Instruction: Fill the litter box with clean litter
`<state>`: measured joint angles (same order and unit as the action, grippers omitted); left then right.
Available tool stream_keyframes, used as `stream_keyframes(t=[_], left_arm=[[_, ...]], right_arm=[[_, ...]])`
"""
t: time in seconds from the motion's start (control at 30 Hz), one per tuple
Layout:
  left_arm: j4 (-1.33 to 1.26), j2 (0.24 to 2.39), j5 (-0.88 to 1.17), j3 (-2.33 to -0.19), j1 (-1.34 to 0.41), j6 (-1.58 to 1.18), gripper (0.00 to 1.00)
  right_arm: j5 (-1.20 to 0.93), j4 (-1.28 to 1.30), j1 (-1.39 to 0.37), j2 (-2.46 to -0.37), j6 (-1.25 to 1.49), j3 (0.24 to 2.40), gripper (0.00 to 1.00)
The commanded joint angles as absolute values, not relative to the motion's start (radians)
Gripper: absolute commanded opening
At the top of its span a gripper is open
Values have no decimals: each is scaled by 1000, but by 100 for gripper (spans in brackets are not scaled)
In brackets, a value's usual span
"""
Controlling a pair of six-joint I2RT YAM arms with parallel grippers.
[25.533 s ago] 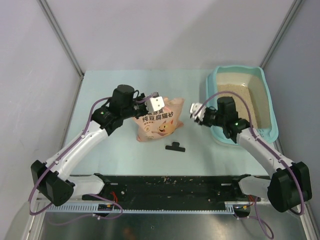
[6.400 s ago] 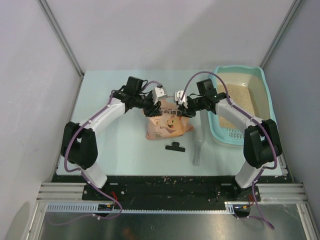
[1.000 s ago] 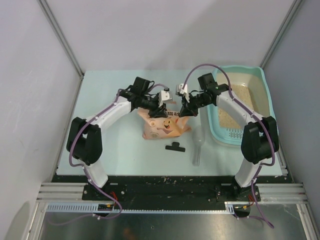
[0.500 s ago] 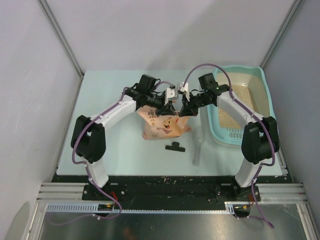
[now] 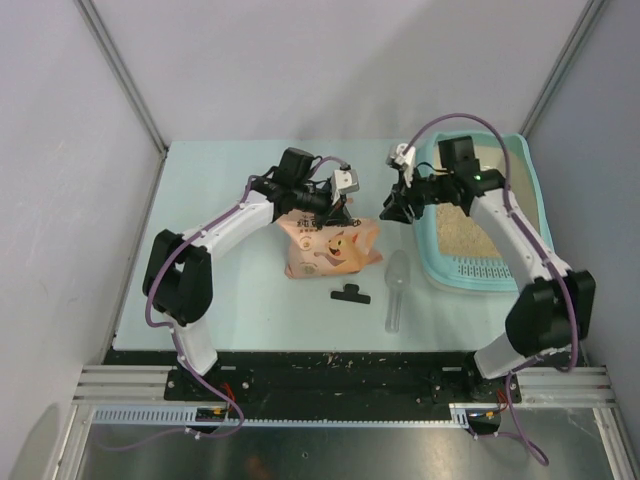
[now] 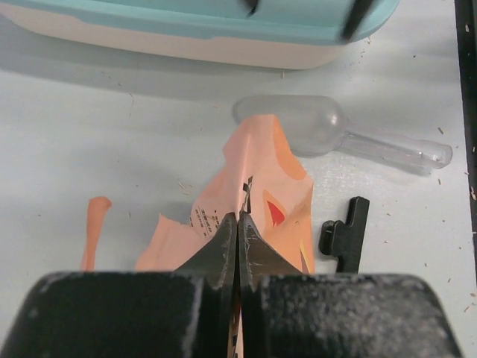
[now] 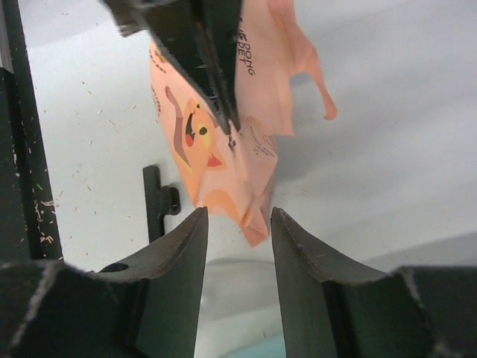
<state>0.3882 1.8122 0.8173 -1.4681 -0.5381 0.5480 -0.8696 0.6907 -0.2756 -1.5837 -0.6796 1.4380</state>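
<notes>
From above, the left gripper (image 5: 343, 207) buries its fingertips in the top of the litter bag (image 5: 330, 250), so their state cannot be told here; its arm stretches far and rightward over the table (image 5: 200, 200). The right gripper (image 5: 396, 208) hangs just left of the litter box (image 5: 541, 215), apart from the bag; its arm arches over the box, hiding part of the clean litter (image 5: 462, 238) inside; the box sits at the table's right. A clear scoop (image 5: 396, 288) and a black clip (image 5: 350, 294) lie near the bag.

On the left wrist, the fingers (image 6: 223, 242) are pressed together, pinching a fold of the bag's (image 6: 261, 179) upper edge; the box (image 6: 186, 30) is cut off at the top.

On the right wrist, the fingers (image 7: 182, 257) stand spread, gripping nothing; the bag's lower corner hangs beyond the gap; the scoop below is a blur.
</notes>
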Motion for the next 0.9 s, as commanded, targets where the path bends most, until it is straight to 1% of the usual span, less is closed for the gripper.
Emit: stream_keyframes(t=[0.0, 0.1, 0.17, 0.27, 0.3, 0.43, 0.57, 0.67, 0.87], left_arm=[[327, 1801, 825, -1471, -538, 482, 0], [324, 1798, 821, -1468, -538, 463, 0], [319, 1798, 813, -1466, -538, 451, 0], [321, 1805, 795, -1466, -537, 417, 0], [319, 1809, 796, -1466, -537, 405, 0], [318, 1819, 804, -1459, -532, 362, 0], [318, 1802, 798, -1447, -531, 342, 0], [318, 1796, 793, -1442, -526, 318, 0], [314, 1802, 787, -1447, -523, 296, 0]], right_arm=[[-867, 747, -276, -1460, -680, 1379, 45], [-888, 811, -319, -1459, -696, 1310, 44], [-900, 810, -373, -1466, -680, 1275, 43], [-890, 697, -445, -1473, -580, 1165, 43], [-873, 613, -465, -1477, -515, 1111, 43], [-821, 436, -517, -1503, -401, 1001, 43], [-743, 309, -529, -1558, -255, 956, 42], [-637, 226, -531, -1603, -145, 933, 42], [-595, 94, -552, -1628, -95, 859, 42]])
